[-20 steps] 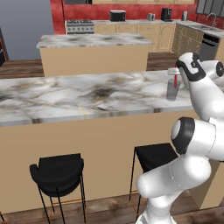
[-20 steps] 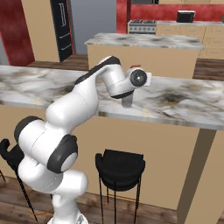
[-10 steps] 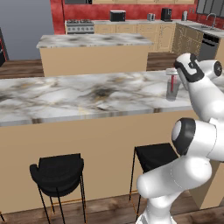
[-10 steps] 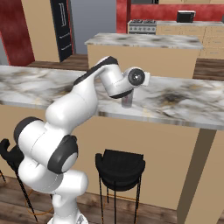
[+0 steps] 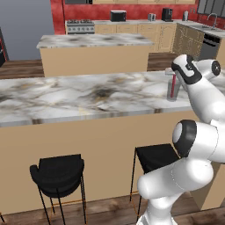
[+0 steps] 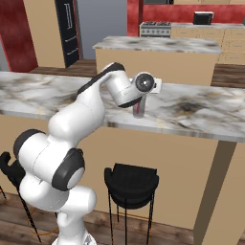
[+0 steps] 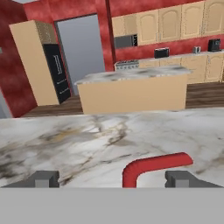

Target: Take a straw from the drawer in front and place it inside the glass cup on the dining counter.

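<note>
The glass cup (image 5: 172, 92) stands on the dining counter (image 5: 88, 94) near its right end, and the red straw (image 5: 173, 82) leans inside it. My gripper (image 5: 175, 73) hovers just above the cup's rim. In the right base view the cup (image 6: 139, 111) with the straw (image 6: 140, 102) sits right under my hand, on the counter (image 6: 201, 112). The hand view shows my gripper (image 7: 113, 179) open, its fingertips (image 7: 43, 178) wide apart, and the straw's top (image 7: 153, 166) free between them without touching either. The drawer is out of view.
A shorter marble island (image 5: 94, 41) stands behind the counter, with the stove and cabinets on the far wall. Two black stools (image 5: 59, 171) (image 5: 154, 156) stand below the counter's near side, beside my base.
My jaws have opened from shut and let go of the straw, which now rests in the cup. The arm has hardly moved.
</note>
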Controlling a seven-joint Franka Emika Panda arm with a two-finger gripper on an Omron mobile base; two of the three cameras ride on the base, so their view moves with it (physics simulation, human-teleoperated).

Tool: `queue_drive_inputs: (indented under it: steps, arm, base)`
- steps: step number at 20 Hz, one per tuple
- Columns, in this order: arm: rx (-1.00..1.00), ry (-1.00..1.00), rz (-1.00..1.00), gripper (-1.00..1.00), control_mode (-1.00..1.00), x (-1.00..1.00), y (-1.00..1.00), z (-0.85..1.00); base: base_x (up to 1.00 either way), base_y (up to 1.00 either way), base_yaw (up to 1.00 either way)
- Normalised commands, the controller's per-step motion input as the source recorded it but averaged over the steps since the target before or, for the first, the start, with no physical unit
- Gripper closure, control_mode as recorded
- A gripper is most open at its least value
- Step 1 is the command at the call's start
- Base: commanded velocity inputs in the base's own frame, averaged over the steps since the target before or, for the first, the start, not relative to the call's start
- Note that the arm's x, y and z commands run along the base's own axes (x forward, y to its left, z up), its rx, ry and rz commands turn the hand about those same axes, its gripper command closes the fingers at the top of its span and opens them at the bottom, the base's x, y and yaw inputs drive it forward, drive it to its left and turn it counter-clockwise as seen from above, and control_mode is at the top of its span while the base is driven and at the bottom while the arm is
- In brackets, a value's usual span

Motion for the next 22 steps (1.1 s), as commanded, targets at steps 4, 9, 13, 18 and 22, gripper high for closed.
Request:
queue_drive_inputs:
  steps: [4, 9, 13, 18, 22]
  arm:
    - [0.0, 0.06, -0.05, -1.0, -1.0, 0.0, 0.0, 0.09]
    - [0.0, 0.21, -0.11, -1.0, -1.0, 0.0, 0.03, 0.17]
    - [0.0, 0.16, -0.17, -1.0, -1.0, 0.0, 0.16, 0.16]
    - [0.0, 0.01, -0.16, -1.0, -1.0, 0.0, 0.28, 0.22]
    - [0.0, 0.04, -0.16, -1.0, -1.0, -0.06, 0.17, 0.16]
  base:
    - [0.0, 0.0, 0.0]
    - [0.0, 0.0, 0.0]
    - [0.0, 0.0, 0.0]
    - [0.0, 0.0, 0.0]
    - [0.0, 0.0, 0.0]
